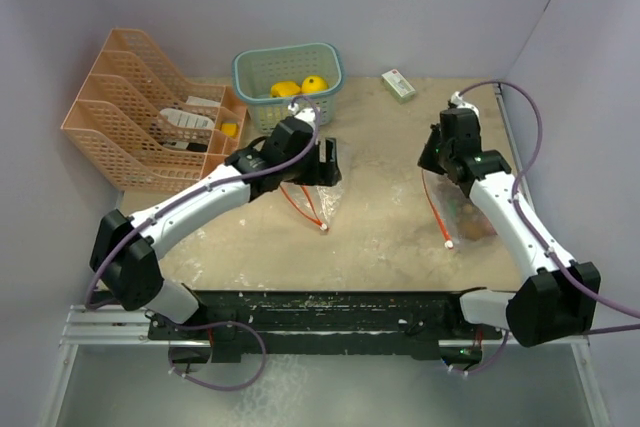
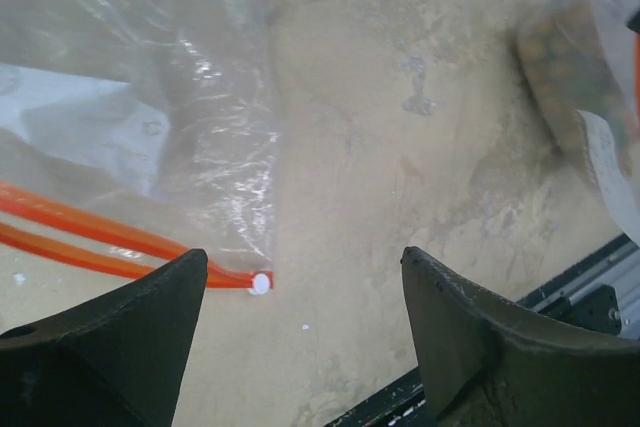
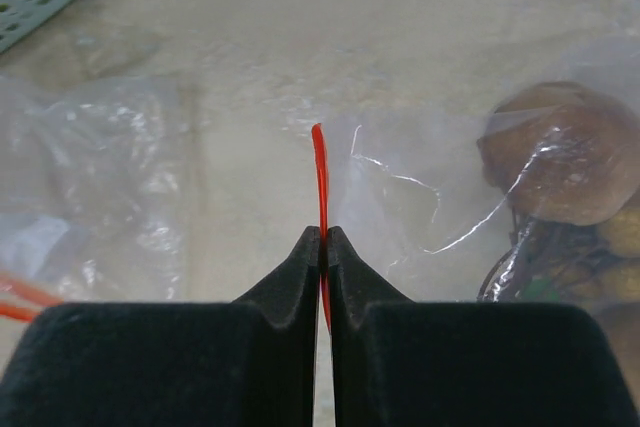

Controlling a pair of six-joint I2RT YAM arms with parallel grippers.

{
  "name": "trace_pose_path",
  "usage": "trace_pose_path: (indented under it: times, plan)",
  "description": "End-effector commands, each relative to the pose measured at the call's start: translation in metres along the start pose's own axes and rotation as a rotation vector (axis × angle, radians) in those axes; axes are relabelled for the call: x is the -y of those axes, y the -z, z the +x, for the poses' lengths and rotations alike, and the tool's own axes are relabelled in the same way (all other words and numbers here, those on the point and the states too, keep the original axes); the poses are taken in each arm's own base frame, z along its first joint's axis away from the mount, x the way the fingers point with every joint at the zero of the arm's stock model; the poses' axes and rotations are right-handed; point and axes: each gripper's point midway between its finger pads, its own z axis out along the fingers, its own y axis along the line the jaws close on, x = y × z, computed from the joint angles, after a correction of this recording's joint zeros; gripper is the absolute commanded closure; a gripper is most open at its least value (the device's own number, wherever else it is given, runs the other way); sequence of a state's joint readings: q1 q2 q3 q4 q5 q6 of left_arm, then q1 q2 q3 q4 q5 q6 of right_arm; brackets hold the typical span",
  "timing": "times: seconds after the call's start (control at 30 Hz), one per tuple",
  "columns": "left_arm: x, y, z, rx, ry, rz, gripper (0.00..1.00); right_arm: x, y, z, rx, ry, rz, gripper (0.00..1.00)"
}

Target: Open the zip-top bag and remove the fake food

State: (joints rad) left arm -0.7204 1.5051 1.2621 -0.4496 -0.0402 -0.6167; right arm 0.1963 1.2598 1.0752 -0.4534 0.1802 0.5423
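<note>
Now the clear zip-top plastic bag lies by the right arm, brown toy food inside, right of the right gripper, which pinches its orange zip strip running straight ahead; the left gripper hangs spread, well apart over a second clear bag.

Clear zip-top bag with orange seal held up by right gripper, holding brown fake food; yellow pieces in basket.

On the table, a bag is lying centrally, a second bag right of it, a basket sitting at the far edge.
</note>
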Motion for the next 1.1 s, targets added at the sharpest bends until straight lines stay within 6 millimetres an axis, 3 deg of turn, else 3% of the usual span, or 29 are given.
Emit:
trace_pose_path:
  times: [0.0, 0.1, 0.2, 0.3, 0.4, 0.57, 0.8, 1.07]
  plan:
    - [0.054, -0.001, -0.012, 0.06, -0.083, 0.132, 0.17, -0.063, 0.023, -0.018, 0.03, 0.043, -0.212, 0.94]
    - [0.082, -0.01, -0.002, 0.041, -0.076, 0.181, 0.16, -0.083, 0.027, -0.018, 0.03, 0.053, -0.262, 0.94]
    - [0.115, -0.017, 0.005, 0.032, -0.066, 0.264, 0.01, -0.095, 0.026, -0.01, 0.006, 0.043, -0.315, 0.94]
    - [0.145, -0.028, 0.014, -0.005, -0.082, 0.328, 0.01, -0.106, 0.029, -0.003, -0.009, 0.038, -0.355, 0.94]
    - [0.169, -0.04, 0.022, -0.03, -0.088, 0.371, 0.01, -0.108, 0.032, -0.002, -0.008, 0.036, -0.356, 0.93]
    - [0.195, -0.048, 0.015, -0.016, -0.08, 0.434, 0.01, -0.104, 0.035, -0.002, 0.003, 0.046, -0.345, 0.94]
    - [0.211, -0.047, 0.007, 0.0, -0.105, 0.478, 0.03, -0.1, 0.037, 0.001, 0.005, 0.038, -0.34, 0.94]
    - [0.203, -0.007, -0.006, 0.096, 0.004, 0.522, 0.04, -0.086, 0.036, 0.0, 0.027, 0.032, -0.273, 0.96]
